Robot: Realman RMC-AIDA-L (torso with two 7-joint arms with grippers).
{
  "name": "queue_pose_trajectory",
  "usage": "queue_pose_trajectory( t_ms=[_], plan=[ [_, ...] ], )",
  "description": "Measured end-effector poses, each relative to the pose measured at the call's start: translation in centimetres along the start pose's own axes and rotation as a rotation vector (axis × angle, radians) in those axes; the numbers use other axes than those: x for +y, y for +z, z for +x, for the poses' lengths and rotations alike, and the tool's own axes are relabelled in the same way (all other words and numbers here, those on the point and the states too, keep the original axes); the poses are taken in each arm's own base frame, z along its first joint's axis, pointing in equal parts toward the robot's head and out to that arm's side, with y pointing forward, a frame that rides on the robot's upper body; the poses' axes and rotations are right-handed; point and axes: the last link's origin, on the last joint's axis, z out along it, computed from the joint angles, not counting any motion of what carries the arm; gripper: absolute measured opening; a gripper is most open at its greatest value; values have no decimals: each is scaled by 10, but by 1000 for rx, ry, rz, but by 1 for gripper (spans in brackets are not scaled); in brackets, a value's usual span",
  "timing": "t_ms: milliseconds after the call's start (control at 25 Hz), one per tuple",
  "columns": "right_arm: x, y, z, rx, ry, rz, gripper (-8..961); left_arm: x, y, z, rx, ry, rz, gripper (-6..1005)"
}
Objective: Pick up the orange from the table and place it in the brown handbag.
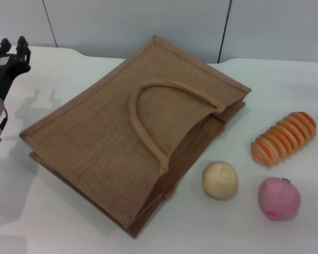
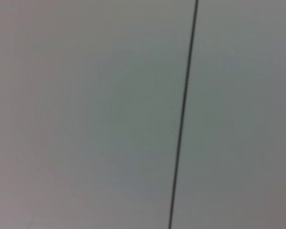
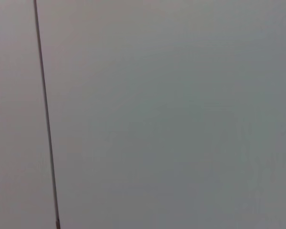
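Here the left gripper (image 1: pixel 10 50) hangs raised off the bag's (image 1: pixel 122 132) far-left corner, moving; whether its fingers are spread or closed, I cannot tell. The right gripper is unseen. The bag lies flat, mouth toward the fruit. The pink fruit rests on the white table (image 1: pixel 42 222), right of the bag.

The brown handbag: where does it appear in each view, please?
Head view: the brown handbag lies flat on the table, centre-left of the picture.
Left wrist view: not in it; only the wall shows.
Right wrist view: not in it; only the wall shows.
Shared landmark: the dark wall seam.
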Motion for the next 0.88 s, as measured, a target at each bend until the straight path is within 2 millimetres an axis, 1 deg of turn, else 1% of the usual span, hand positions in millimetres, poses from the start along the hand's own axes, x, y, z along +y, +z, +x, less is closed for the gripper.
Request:
queue_pose_trajectory(
  t_ms=[200, 560, 880],
  plan=[
    [-1, 0, 1, 7, 0, 3, 864, -5, 1, -3, -24, -4, 26, 438],
    [1, 2, 1, 9, -3, -6, 863, -5, 1, -2, -24, -5, 28, 466],
    [2, 2, 1, 11, -5, -10, 863, -5, 3, -2, -30, -4, 29, 466]
  ],
)
